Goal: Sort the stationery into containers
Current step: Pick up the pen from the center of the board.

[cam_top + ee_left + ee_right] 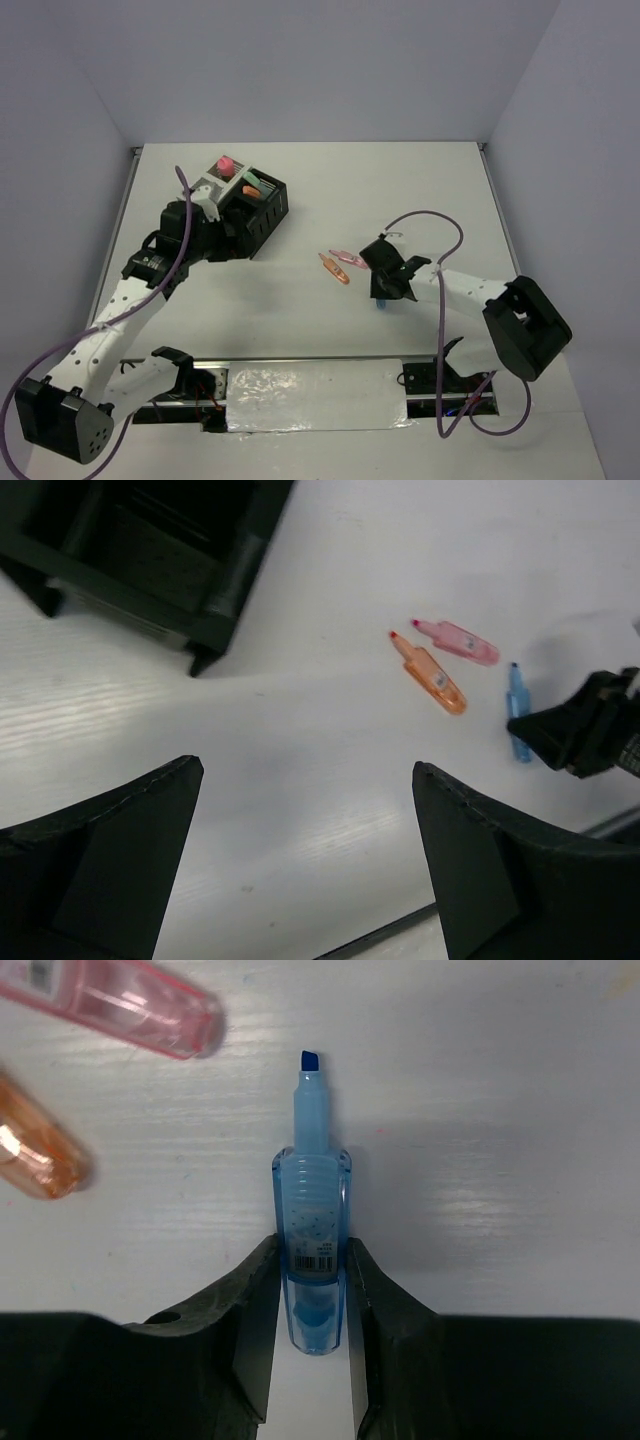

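A blue highlighter lies flat on the white table, tip pointing away from my right gripper, whose two fingers press against its sides, shut on it. In the top view that gripper is low over the table right of centre. A pink highlighter and an orange highlighter lie loose just to its left. The containers, black and white mesh bins, stand at the back left. My left gripper hangs open and empty beside them.
A pink-capped bottle and orange and green markers stick out of the bins. The table's near edge carries a metal rail with a foil-covered strip. Grey walls close the back and sides.
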